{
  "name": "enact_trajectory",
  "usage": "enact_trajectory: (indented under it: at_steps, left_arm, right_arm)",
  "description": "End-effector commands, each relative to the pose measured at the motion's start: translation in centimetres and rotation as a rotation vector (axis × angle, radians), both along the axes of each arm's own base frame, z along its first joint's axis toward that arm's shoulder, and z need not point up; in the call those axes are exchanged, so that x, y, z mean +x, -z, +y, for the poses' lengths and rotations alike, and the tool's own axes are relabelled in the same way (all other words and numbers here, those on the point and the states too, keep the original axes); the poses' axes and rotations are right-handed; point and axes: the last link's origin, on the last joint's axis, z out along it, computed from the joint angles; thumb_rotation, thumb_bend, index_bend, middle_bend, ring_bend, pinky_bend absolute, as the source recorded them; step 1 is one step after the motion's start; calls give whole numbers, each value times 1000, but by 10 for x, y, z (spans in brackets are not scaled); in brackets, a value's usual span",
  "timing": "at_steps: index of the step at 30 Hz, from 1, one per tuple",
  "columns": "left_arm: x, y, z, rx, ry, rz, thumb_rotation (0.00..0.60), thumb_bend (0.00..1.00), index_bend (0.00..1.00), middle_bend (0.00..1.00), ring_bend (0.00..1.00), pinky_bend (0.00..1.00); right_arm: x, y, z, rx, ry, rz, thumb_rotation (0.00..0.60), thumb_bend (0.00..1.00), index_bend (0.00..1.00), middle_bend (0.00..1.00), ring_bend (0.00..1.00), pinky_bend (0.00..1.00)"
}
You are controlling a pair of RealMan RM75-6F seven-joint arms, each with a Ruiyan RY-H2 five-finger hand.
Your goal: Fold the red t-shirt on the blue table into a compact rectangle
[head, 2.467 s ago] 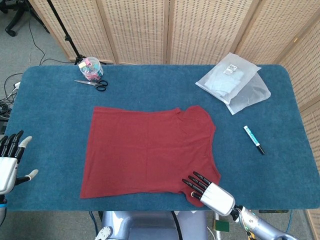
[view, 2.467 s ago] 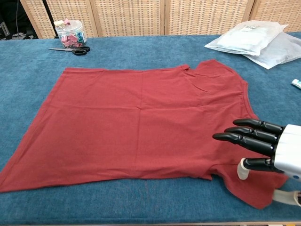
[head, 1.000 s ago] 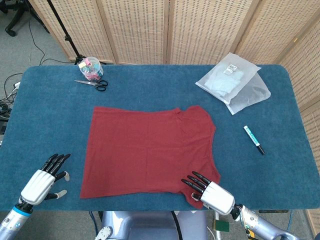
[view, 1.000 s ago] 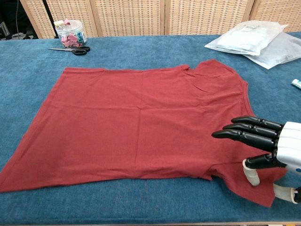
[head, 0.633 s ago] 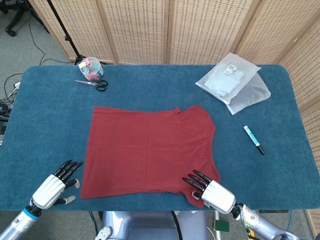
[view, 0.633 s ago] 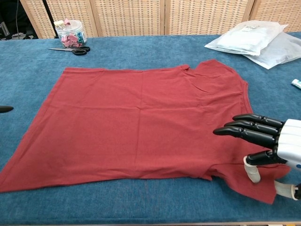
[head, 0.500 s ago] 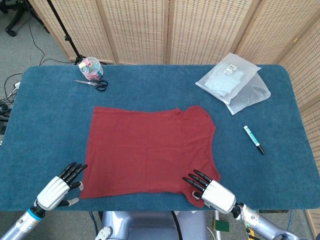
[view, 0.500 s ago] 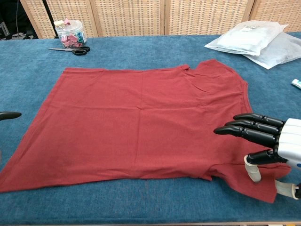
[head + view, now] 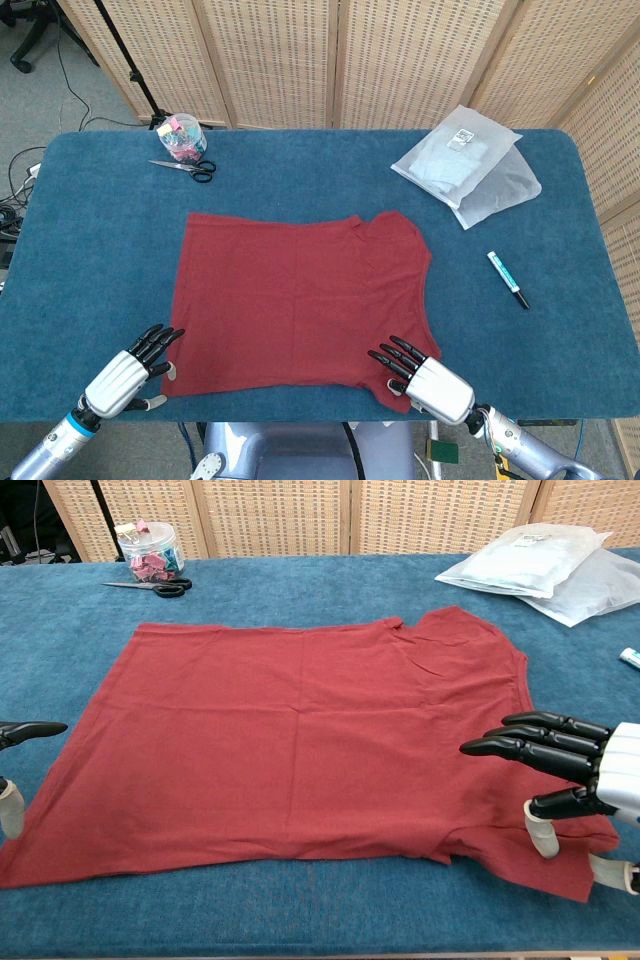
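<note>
While the red cotton t-shirt (image 9: pixel 300 298) lies spread flat near the middle of the blue felt-covered table (image 9: pixel 90 240), both of my hands sit at its near edge. My left hand (image 9: pixel 128 374) is released, fingers extended and apart, holding nothing, with its fingertips (image 9: pixel 165 337) just beside the t-shirt's near left corner. My right hand (image 9: pixel 585 770) is closing on the t-shirt's near right sleeve, pinching it between thumb and finger. Beyond the t-shirt's far left corner lie black-handled scissors (image 9: pixel 185 168), and just past them stands a clear plastic jar of coloured clips (image 9: pixel 183 137). Beyond the t-shirt's far right side rest two translucent plastic garment bags (image 9: pixel 466 166). Right of the t-shirt, well apart, lies a white marker pen (image 9: pixel 508 279)
</note>
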Motion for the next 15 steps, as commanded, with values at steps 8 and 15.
enact_trajectory:
  at_steps: [8,15]
  left_arm:
    - [1,2,3,-10,3,-1,600,214,550,0,0,0]
    - [1,2,3,-14,2,-1,600,333,550,0,0,0]
  right_arm:
    - [-1,-1,-1,-6,4,5,600,557,640,51,0,0]
    - [-1,-1,-2,-7,4,5,600,556,641,51,0,0]
